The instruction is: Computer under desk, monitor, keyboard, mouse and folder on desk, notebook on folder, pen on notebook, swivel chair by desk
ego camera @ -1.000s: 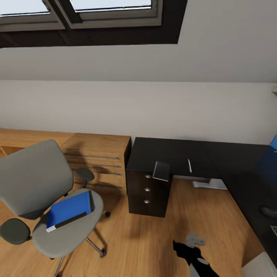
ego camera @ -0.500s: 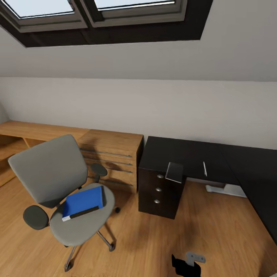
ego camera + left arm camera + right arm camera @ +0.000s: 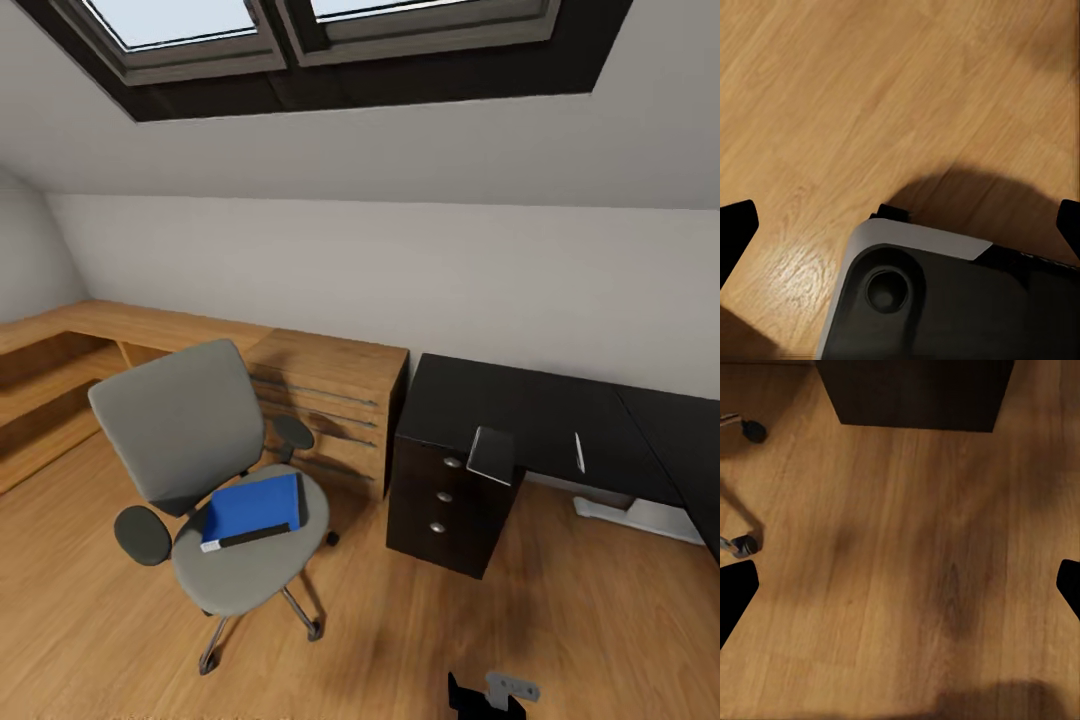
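You're looking at the long glossy black L-shaped desk [image 3: 560, 420] with its drawer unit and round silver knobs, and the part you can see has almost nothing sorted on it. Next down in size, the grey padded swivel chair [image 3: 215, 470] with black armrests sits well apart from the desk, out in front of the light wooden dresser [image 3: 330, 395] — so parking it next to the desk is still to do.

The flat bright blue folder [image 3: 255, 508] with the dark spine is lying on the chair seat, untouched, and that looks like your next pickup. The small black notebook [image 3: 491, 452] rests on the desk corner above the drawers, hanging a bit over the front edge, and the thin pale pen [image 3: 579, 452] lies on the desktop a little further along. Both are on the desk but not stacked on anything yet.

Your left gripper [image 3: 900, 225] hangs over a black-and-grey object and your right gripper [image 3: 900, 585] over bare wooden floor [image 3: 907, 547], both with jaws spread wide, holding nothing. Monitor, keyboard, mouse and computer — can't judge those from here. I'd say most of the job is still ahead.
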### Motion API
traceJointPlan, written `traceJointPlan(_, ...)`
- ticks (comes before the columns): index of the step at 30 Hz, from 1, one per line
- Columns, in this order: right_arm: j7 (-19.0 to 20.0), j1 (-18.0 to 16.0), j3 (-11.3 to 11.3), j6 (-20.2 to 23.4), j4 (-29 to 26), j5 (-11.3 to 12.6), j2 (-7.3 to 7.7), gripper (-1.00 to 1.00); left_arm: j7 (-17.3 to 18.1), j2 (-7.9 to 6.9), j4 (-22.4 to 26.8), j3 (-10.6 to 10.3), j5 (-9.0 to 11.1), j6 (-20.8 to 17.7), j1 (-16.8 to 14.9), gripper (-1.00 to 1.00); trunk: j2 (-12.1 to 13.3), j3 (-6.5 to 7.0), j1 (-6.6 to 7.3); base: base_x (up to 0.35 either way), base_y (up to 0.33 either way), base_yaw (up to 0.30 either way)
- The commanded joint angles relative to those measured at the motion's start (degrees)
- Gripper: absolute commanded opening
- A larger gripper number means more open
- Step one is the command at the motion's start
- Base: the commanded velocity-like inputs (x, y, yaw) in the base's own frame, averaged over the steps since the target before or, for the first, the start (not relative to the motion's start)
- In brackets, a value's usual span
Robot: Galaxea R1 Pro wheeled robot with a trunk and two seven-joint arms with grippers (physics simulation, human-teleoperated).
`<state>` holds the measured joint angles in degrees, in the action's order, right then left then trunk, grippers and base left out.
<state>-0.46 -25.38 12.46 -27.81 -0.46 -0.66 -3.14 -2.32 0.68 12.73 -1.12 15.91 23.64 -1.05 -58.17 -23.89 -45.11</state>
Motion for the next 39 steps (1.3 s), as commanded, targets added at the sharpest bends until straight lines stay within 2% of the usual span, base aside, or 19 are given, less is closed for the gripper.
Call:
traceJointPlan(1,-0.1,0.0,0.2,-0.3,0.1,-0.1,-0.03,1.0,0.4,-0.1,-0.3,-0.1,0.1,0.4,0.0,1.0,0.0,-0.07,0.0,0.0,0.0,0.264)
traceJointPlan(7,-0.1,0.0,0.2,-0.6,0.2,0.0,-0.09,1.0,2.3,-0.94,-1.1,0.0,0.1,0.9,0.0,1.0,0.0,-0.11,0.0,0.0,0.0,0.268)
traceJointPlan(17,-0.1,0.0,0.2,-0.8,0.2,0.0,0.11,1.0,3.0,-1.61,-1.3,0.0,0.1,1.1,-0.1,1.0,0.0,-0.14,0.0,0.0,0.0,0.242)
traceJointPlan(39,-0.4,0.0,0.2,-0.9,0.0,-0.1,-0.01,1.0,3.0,-1.74,-1.3,0.1,0.2,1.2,-0.1,1.0,0.0,-0.17,0.0,0.0,0.0,0.051)
